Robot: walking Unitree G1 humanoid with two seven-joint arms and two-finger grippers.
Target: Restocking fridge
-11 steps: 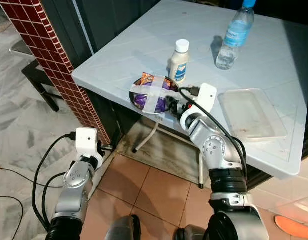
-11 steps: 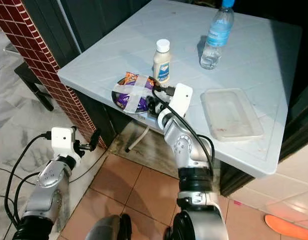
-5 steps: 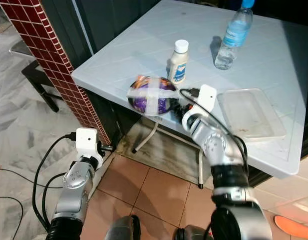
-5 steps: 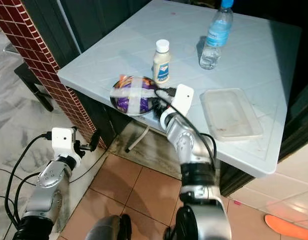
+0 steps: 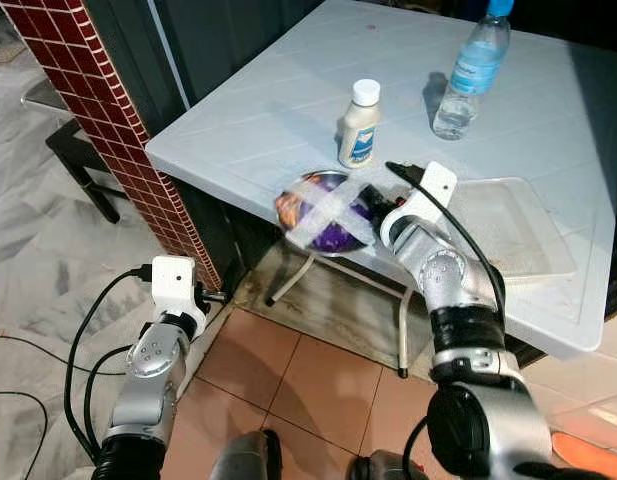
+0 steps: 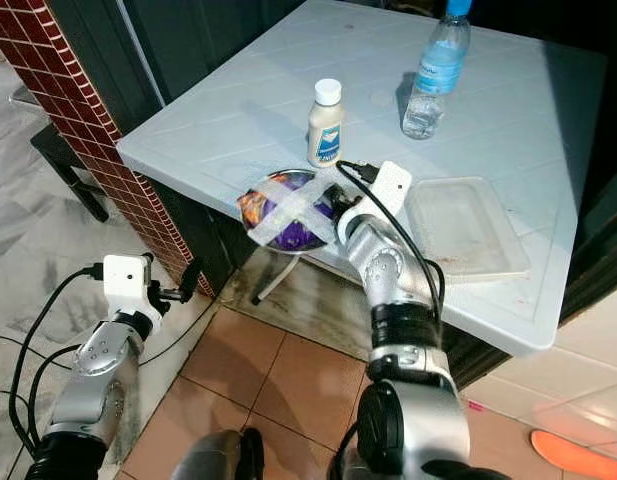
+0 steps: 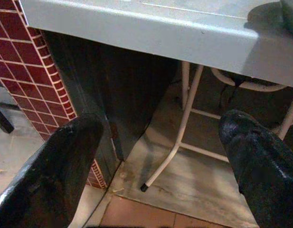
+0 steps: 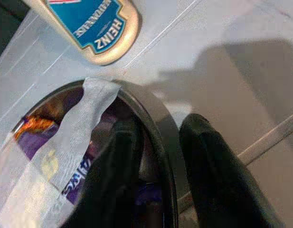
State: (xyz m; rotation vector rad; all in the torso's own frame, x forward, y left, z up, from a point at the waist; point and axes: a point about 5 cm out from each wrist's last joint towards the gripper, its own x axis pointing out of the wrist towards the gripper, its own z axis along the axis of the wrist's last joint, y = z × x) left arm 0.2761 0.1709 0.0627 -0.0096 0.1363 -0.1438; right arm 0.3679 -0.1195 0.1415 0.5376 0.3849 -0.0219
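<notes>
A dark bowl point(image 5: 326, 211) holding purple and orange snack packets, crossed with white tape, hangs tilted at the table's near edge. My right gripper point(image 5: 376, 214) is shut on the bowl's rim; in the right wrist view one finger point(image 8: 118, 166) sits inside the rim and the other point(image 8: 210, 166) outside. A cream Heinz bottle point(image 5: 359, 124) with a white cap stands just behind the bowl. A clear water bottle point(image 5: 469, 72) stands further back. My left gripper point(image 7: 160, 156) hangs open low beside the brick pillar, nothing between its fingers.
The light blue table point(image 5: 288, 90) carries a clear flat plastic lid point(image 5: 508, 225) to the right of my right arm. A red brick pillar point(image 5: 98, 110) rises at the left. White table legs point(image 7: 177, 137) stand over tiled floor point(image 5: 308, 380). An orange object point(image 6: 578, 450) lies bottom right.
My right gripper has carried the bowl to the right along the table's edge and tipped it, so its taped top now faces outward. The left arm has not moved.
</notes>
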